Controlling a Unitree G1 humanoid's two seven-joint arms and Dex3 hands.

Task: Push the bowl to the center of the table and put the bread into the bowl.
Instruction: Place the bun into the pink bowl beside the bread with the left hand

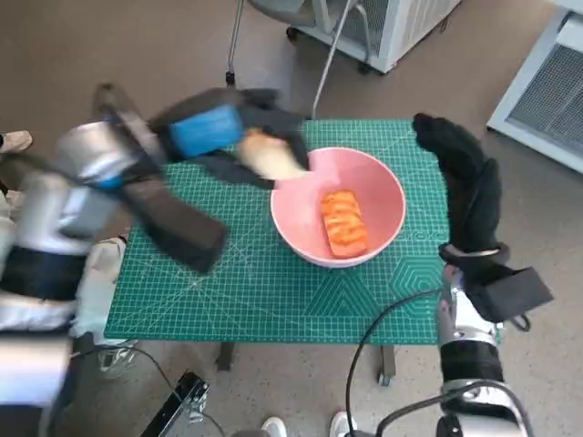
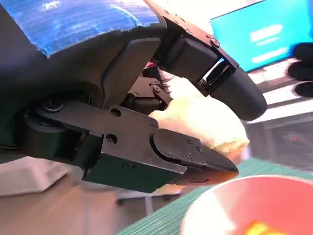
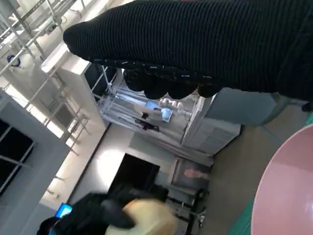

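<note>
Bread [image 1: 271, 159] gripped in left hand [image 1: 219, 137] fingers [image 2: 195, 156], by bowl [image 1: 383, 187] rim

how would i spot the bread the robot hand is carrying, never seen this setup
Start at the green cutting mat and find the pink bowl. Beside its rim, the blue-taped left robot hand grips a pale cream bread roll. The orange ridged piece lies inside the bowl instead.

Orange bread [image 1: 344, 222] occupies bowl [image 1: 383, 182] middle; left side free.

Left hand [image 1: 219, 137] clenched, right hand [image 1: 465, 182] flat.
</note>
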